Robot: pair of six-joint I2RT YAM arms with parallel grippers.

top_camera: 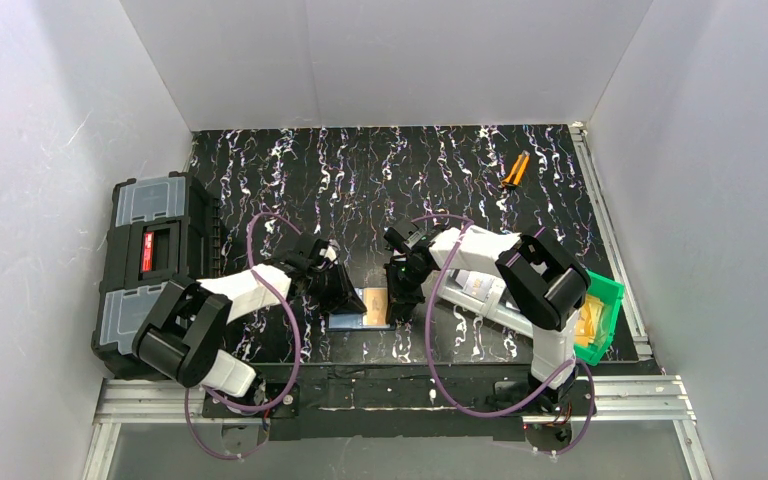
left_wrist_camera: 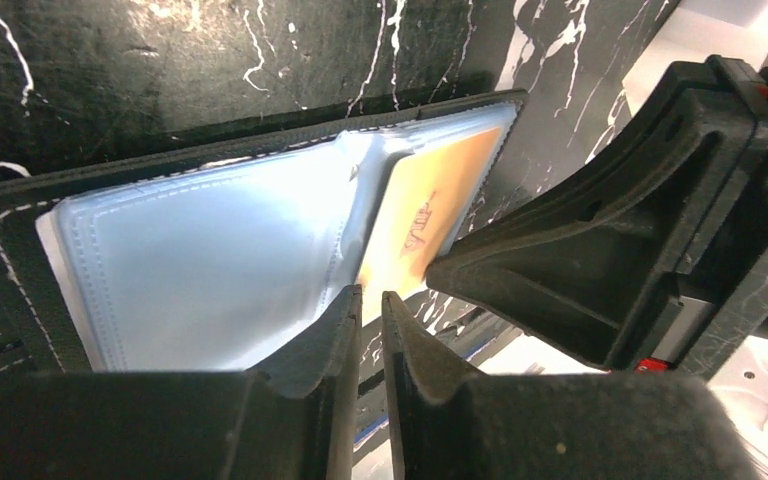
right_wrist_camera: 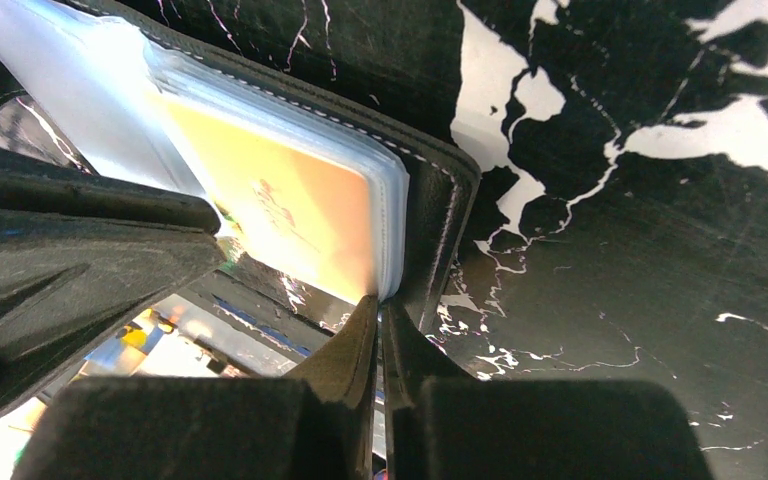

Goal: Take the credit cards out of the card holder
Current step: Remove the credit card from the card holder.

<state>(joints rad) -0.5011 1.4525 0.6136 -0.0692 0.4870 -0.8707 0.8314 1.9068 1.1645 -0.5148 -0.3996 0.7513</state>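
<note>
The card holder (left_wrist_camera: pixel 260 145) lay open and flat on the table (top_camera: pixel 360 190) between the two pincers, with its inner side facing up. The left pincer (left_wrist_camera: pixel 370 305) had its tips at the holder's near edge, about where the two halves fold. Its jaws were released, a narrow slit apart, and nothing showed between them. Ahead and to the left of those tips spread a blue-grey pocket (left_wrist_camera: pixel 210 250). Ahead and to the right lay the orange card (left_wrist_camera: pixel 430 205), tucked in the other half with a dark scribble across it.

The right pincer (right_wrist_camera: pixel 380 310) reached in from the left pincer's right side, and the two sets of tips were close together. Its jaws were clenched almost together at the near corner of the orange card's sleeve. Whether they pinched the sleeve, the card or nothing could not be told. The orange card sat just ahead and a little left of these tips, and the holder's black stitched rim ran just to their right. The left pincer's dark finger lay close on their left.

A black toolbox (top_camera: pixel 150 255) stood well out to the left of the left pincer. A green bin (top_camera: pixel 605 300) sat well off to the right pincer's right, beside its arm. An orange-handled tool (top_camera: pixel 515 170) lay far ahead of it, to the right.
</note>
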